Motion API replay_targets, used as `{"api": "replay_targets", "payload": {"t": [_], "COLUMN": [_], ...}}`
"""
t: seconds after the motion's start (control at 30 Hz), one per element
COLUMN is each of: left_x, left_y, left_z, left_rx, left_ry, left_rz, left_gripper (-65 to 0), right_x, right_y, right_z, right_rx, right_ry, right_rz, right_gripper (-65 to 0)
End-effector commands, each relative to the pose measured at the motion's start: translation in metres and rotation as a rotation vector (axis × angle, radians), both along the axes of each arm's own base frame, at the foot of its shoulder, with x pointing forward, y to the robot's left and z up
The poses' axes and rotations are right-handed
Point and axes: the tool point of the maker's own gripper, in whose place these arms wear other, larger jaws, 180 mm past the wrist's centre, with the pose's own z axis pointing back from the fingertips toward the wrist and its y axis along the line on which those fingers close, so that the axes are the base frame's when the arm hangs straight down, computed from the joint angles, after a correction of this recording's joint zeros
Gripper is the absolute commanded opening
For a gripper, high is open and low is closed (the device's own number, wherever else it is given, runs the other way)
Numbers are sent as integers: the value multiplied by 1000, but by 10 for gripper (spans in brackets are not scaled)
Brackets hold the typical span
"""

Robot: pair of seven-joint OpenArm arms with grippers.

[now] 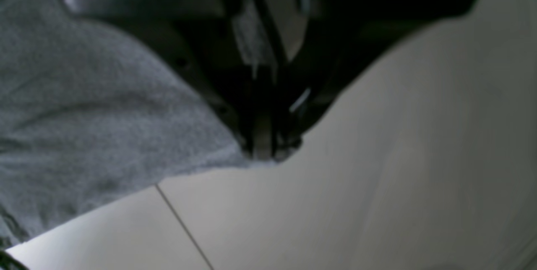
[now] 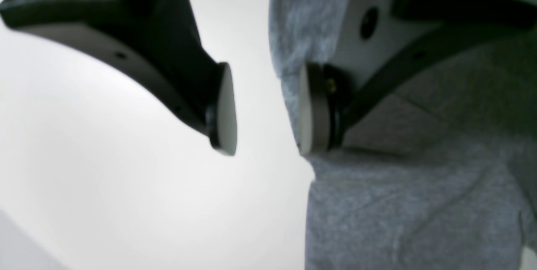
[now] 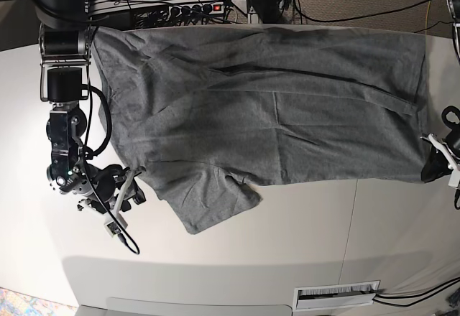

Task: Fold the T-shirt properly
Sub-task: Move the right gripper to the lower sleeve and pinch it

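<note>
The grey T-shirt [image 3: 266, 100] lies spread across the white table [image 3: 302, 258], with a sleeve [image 3: 208, 201] sticking out toward the near edge. At the left, my right gripper [image 3: 135, 187] sits at the shirt's edge. Up close the right gripper [image 2: 268, 110] is open, with bare table showing between the pads [image 2: 224, 110]. The T-shirt [image 2: 411, 203] rests against the inner finger. On the right, my left gripper [image 3: 433, 167] is at the shirt's corner. There the left gripper [image 1: 268, 148] is shut on the edge of the T-shirt [image 1: 92, 110].
A power strip and cables [image 3: 194, 6] run behind the table's far edge. A slotted vent [image 3: 338, 296] sits at the near edge. A seam [image 3: 352, 215] crosses the tabletop right of the middle. The right arm's column [image 3: 65, 79] stands at the left.
</note>
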Motion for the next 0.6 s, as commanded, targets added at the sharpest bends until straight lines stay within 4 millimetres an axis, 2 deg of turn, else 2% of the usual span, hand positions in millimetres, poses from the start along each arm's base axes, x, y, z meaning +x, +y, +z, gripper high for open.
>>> {"api": "replay_targets", "payload": {"t": [0.0,0.23,0.47,0.57], "left_x": [10,11,11,11], "left_y": [10,9,9,9], "left_z": [27,29,29,29], "left_rx": [-2,-14,-14,-14], "left_ry": [-74,-80,-80,-80], "left_rz": [12,15,15,15], "left_gripper": [-650,-650,-650,-650], "right_x": [15,-1,-9,-20], "right_y": [-4,3,3,1], "right_z": [21,-23,-35,-48], "right_rx": [6,-30,-52,-63], "right_ry": [-57,80,123,159], "right_rz": [-3,51,61,60], "right_gripper": [-396,-388,-388,-388]}}
